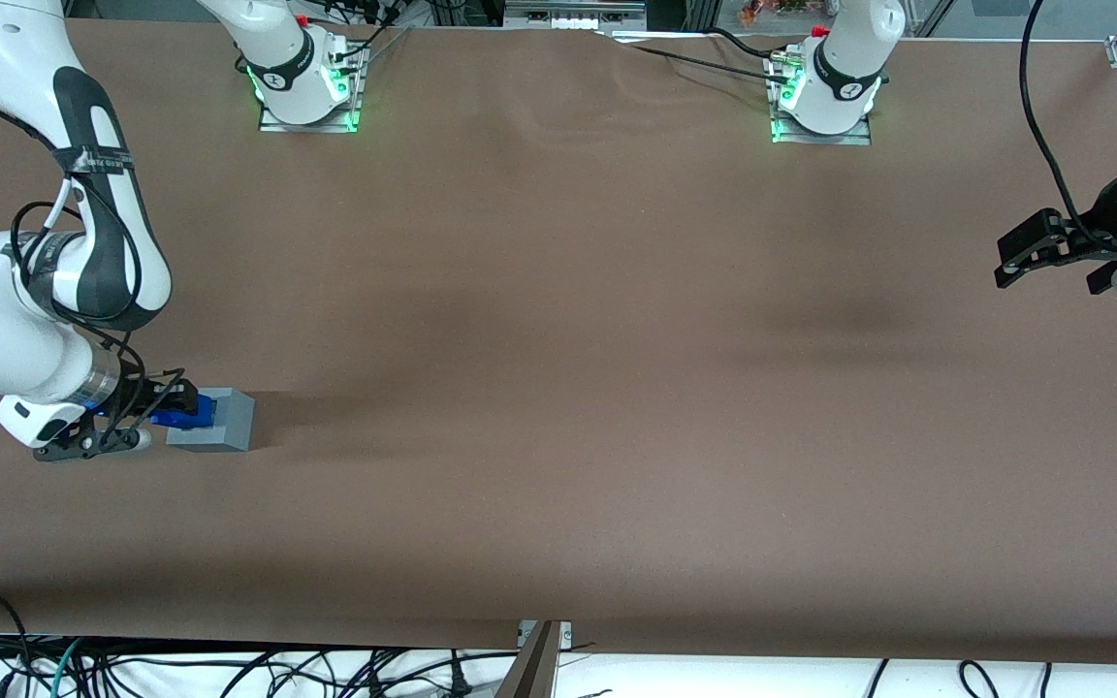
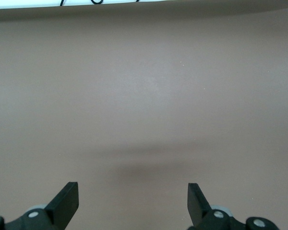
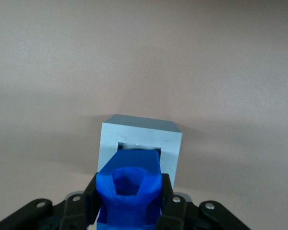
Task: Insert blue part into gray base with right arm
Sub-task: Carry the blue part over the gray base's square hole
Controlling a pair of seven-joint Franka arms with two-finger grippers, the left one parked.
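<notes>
The gray base (image 1: 216, 420) stands on the brown table near the working arm's end. In the right wrist view the gray base (image 3: 173, 143) shows a square recess in the face turned to the camera. My right gripper (image 1: 175, 407) is shut on the blue part (image 1: 192, 415), its black fingers (image 3: 169, 196) pressing both sides. The blue part (image 3: 129, 191) has its leading end at the mouth of the recess; how deep it sits I cannot tell. The gripper (image 3: 129, 201) is right beside the base.
The brown table cloth (image 1: 558, 388) covers the whole table. The two arm bases (image 1: 306, 82) stand on plates at the table edge farthest from the front camera. The parked arm's gripper (image 1: 1053, 247) hangs at its end of the table. Cables lie along the near edge.
</notes>
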